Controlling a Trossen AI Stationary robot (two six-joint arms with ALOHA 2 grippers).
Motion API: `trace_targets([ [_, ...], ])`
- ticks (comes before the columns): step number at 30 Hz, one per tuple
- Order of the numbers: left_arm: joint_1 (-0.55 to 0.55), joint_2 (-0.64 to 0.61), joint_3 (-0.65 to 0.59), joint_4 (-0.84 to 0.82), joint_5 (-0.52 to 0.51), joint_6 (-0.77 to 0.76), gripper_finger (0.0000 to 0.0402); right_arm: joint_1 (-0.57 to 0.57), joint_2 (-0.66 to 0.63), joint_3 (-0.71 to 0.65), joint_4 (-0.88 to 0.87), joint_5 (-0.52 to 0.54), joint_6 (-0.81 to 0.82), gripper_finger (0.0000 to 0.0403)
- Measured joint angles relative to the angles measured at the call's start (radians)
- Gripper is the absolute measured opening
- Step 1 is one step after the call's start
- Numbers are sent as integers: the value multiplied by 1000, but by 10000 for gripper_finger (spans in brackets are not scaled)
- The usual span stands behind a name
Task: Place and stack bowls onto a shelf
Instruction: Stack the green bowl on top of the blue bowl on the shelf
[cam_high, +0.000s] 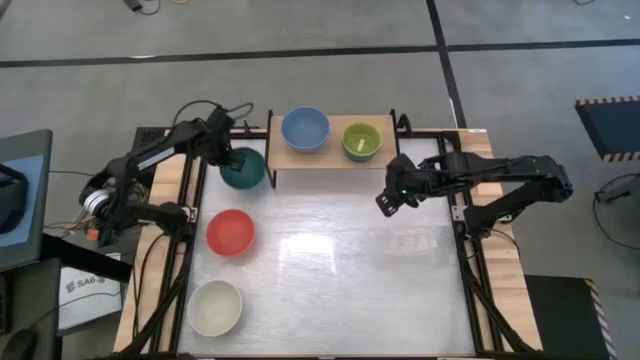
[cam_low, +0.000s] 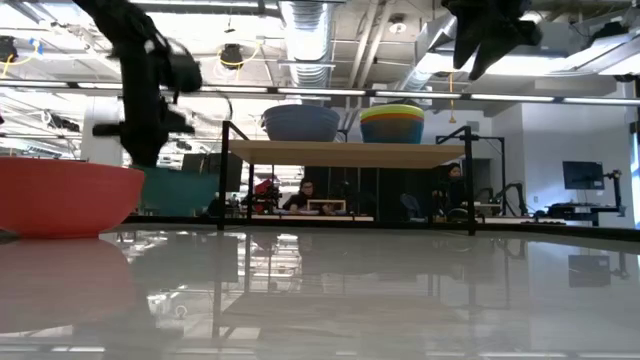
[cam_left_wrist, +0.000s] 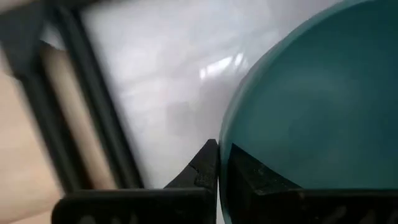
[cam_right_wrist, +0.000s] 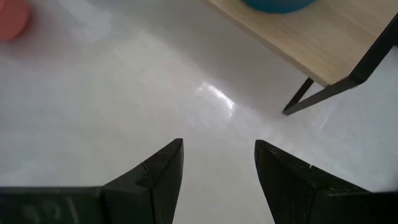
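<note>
The dark teal bowl sits at the table's far left, just left of the shelf. My left gripper is shut on its rim. In the low view the teal bowl shows behind the red bowl; whether it is lifted I cannot tell. On the shelf stand the blue bowl and a stack of smaller bowls with the lime green bowl on top. My right gripper hangs open above the table, right of the shelf's near edge. The red bowl and the white bowl rest on the table. My left gripper pinches the teal bowl's rim on its left side, one finger outside the wall and one finger inside the bowl. The fingers come from above and from the table's far left.
The shelf's thin black legs stand near my right gripper. Wooden side rails with black frames run along both table edges. The middle and right of the white tabletop are bare.
</note>
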Motion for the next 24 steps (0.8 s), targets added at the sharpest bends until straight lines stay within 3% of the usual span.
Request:
trace_targets([
  [5,-19,-149,115,-13,-12,37,0,16,0,0,1,11,10,224],
  [12,-98,-229,310,199,31,60,0,0,0,0,13,43,10,224],
  [17,-134,-155,436,301,-2,58,0,3,0,0,33,44,5,224],
  [24,-201,100,601,275,4,32,0,20,0,0,29,38,30,224],
])
